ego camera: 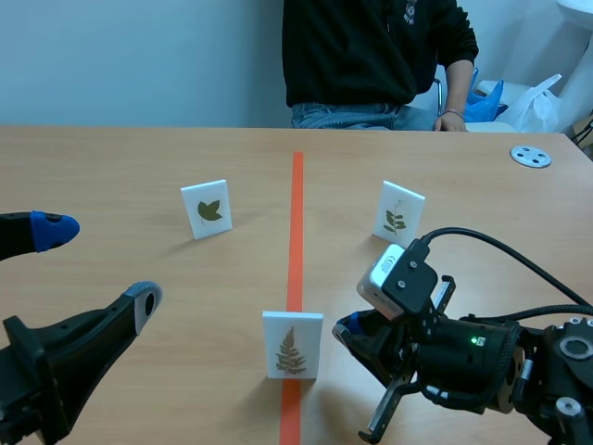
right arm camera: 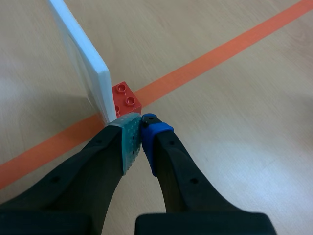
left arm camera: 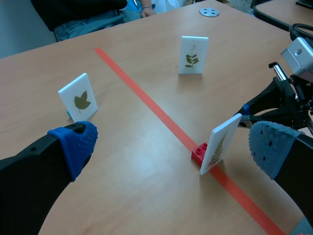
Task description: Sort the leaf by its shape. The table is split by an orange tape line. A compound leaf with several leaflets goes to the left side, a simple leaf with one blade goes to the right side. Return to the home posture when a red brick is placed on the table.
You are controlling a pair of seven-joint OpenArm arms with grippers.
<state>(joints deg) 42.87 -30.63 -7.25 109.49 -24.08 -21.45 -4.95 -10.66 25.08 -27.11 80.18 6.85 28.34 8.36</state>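
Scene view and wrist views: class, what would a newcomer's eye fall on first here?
The fern leaf card stands upright on the orange tape line, with a red brick at its base. The right gripper, shut, has its tips close to that card's edge. The left gripper is open on the table's left side.
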